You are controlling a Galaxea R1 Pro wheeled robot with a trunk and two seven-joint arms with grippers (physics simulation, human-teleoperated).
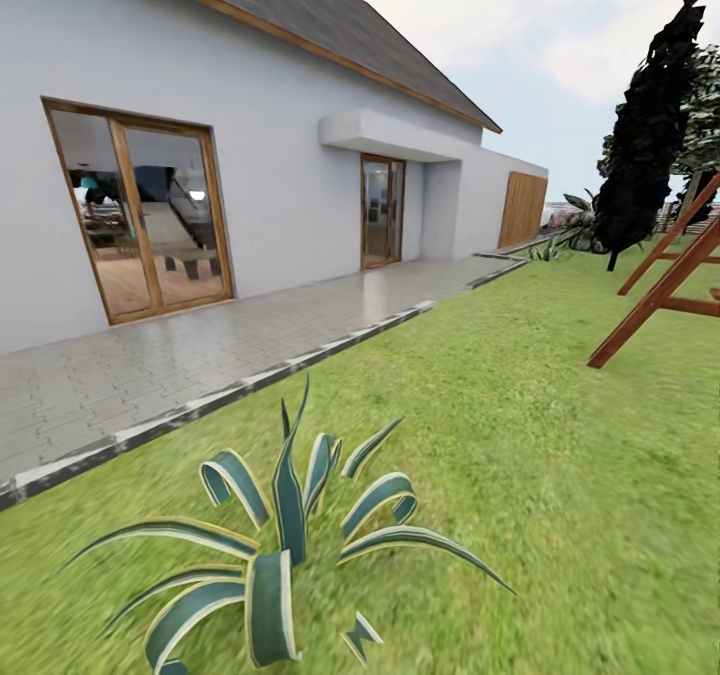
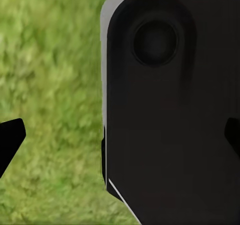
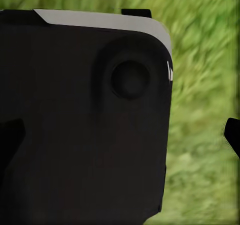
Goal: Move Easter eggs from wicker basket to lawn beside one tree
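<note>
The lawn (image 1: 520, 425) filled the lower and right parts of the head view, bordered at left by a grey paved patio (image 1: 200, 355) running along a white house (image 1: 250, 135). A striped agave plant (image 1: 280, 545) stood at lower centre. A wooden swing frame (image 1: 670, 275) sat at the right edge, a dark conifer (image 1: 650, 125) behind it. In each wrist view, fingertips (image 2: 10, 140) (image 3: 232, 132) stood spread wide at opposite frame edges, over grass and a dark robot body panel (image 2: 175, 110), holding nothing.
</note>
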